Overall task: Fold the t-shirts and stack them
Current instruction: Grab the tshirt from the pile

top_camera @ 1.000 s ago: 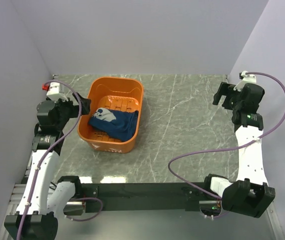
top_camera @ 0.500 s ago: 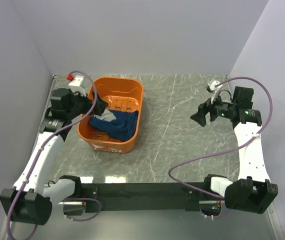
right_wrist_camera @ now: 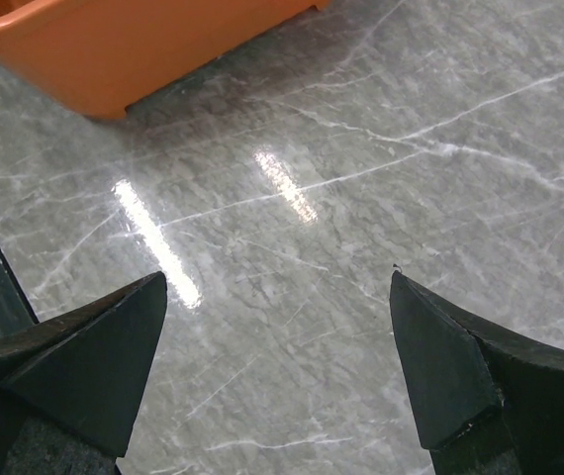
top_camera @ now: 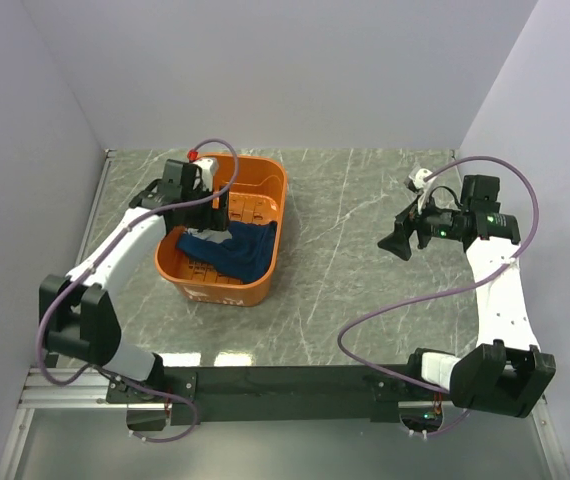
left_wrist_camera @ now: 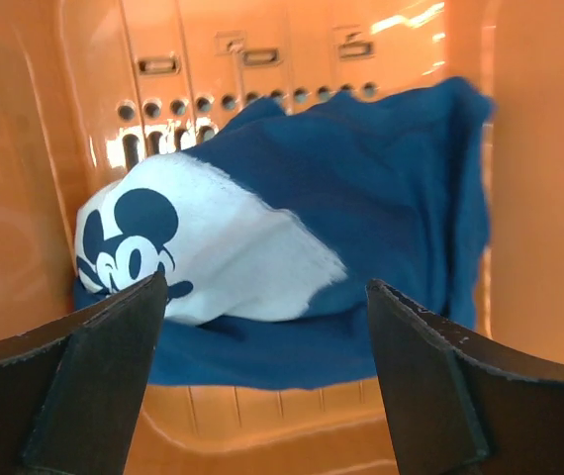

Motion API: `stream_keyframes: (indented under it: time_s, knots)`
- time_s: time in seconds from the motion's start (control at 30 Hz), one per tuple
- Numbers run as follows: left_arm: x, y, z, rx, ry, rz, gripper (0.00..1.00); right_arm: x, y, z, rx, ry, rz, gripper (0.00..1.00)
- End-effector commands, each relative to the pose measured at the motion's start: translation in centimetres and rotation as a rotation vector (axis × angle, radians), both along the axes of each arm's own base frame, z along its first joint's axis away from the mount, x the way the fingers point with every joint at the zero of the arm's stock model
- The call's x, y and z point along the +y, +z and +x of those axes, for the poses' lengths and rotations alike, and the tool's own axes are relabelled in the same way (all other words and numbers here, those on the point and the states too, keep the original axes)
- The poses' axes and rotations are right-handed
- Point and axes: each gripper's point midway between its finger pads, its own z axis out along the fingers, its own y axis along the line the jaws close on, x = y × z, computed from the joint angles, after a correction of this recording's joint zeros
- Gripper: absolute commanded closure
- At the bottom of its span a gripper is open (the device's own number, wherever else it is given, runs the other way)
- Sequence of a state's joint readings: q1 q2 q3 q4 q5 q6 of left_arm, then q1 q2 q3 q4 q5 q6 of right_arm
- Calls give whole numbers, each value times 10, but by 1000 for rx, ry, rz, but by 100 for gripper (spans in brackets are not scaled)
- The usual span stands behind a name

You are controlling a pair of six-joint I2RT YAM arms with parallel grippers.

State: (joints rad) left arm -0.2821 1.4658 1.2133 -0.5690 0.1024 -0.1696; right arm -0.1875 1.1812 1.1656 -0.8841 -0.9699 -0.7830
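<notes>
Left gripper [left_wrist_camera: 265, 289] hangs spread over the crumpled navy t-shirt [left_wrist_camera: 371, 188] in the orange basket [left_wrist_camera: 25, 168] — right gripper [right_wrist_camera: 278, 282], also spread, above the marble table [right_wrist_camera: 411, 119].

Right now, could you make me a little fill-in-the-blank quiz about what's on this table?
The navy t-shirt lies in an ___ basket. Its white print shows a cartoon ___. The left arm's fingers, over the t-shirt, are ___, not shut. The right arm's fingers, over bare table, hold ___.
Missing: orange; mouse; open; nothing.
</notes>
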Motion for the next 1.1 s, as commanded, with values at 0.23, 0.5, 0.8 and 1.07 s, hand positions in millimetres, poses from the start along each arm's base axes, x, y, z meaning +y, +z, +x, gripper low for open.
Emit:
stream_keyframes:
  time_s: [0.23, 0.5, 0.8, 1.07]
  knots:
    - [-25, -44, 3, 132, 55, 93, 26, 3, -9, -3, 19, 4, 15, 1]
    - [-21, -5, 20, -9, 131, 93, 99, 5, -1, -9, 9, 21, 9, 2]
    - [-84, 229, -6, -487, -152, -430, 100, 7, 41, -7, -46, 23, 22, 3]
    - [-138, 389, -74, -681, -513, -831, 100, -22, 90, 35, -133, -195, -23, 5]
